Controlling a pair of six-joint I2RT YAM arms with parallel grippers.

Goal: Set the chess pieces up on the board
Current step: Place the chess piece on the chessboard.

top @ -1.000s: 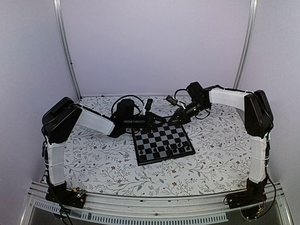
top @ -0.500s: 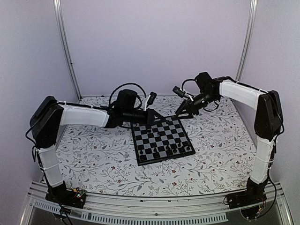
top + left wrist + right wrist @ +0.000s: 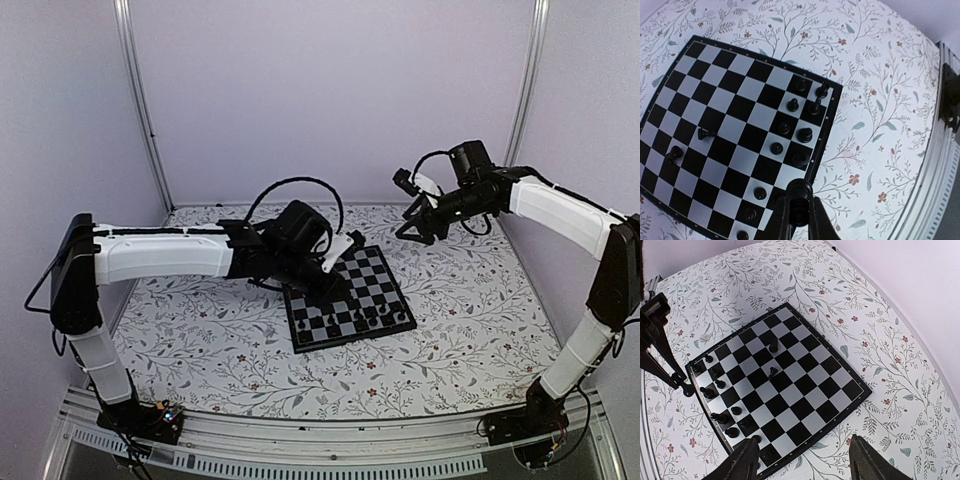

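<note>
Board (image 3: 372, 272) is recorded lying flat near the centre of the floral-patterned table (image 3: 470, 320), set slightly askew to the table edges. Most chess pieces (image 3: 805, 134) are found crowded in two rough rows along one edge of the board: the lower edge in the top view, the right edge in the left wrist view. Two stray pieces (image 3: 773, 345) are noted apart from that cluster, on squares nearer the middle of the board; whether they stand upright could not be told. The left gripper (image 3: 799, 197) is seen at the bottom centre of its wrist view, held over the board's border, its fingers drawn together on a small dark piece (image 3: 800, 188) whose rounded head shows at the fingertips. Contact between this piece and the board could not be judged. The right gripper (image 3: 802, 440) is observed raised above the table at the upper right of the top view, beyond the board's far right corner, its fingers (image 3: 747, 460) spread wide with nothing between them.
</note>
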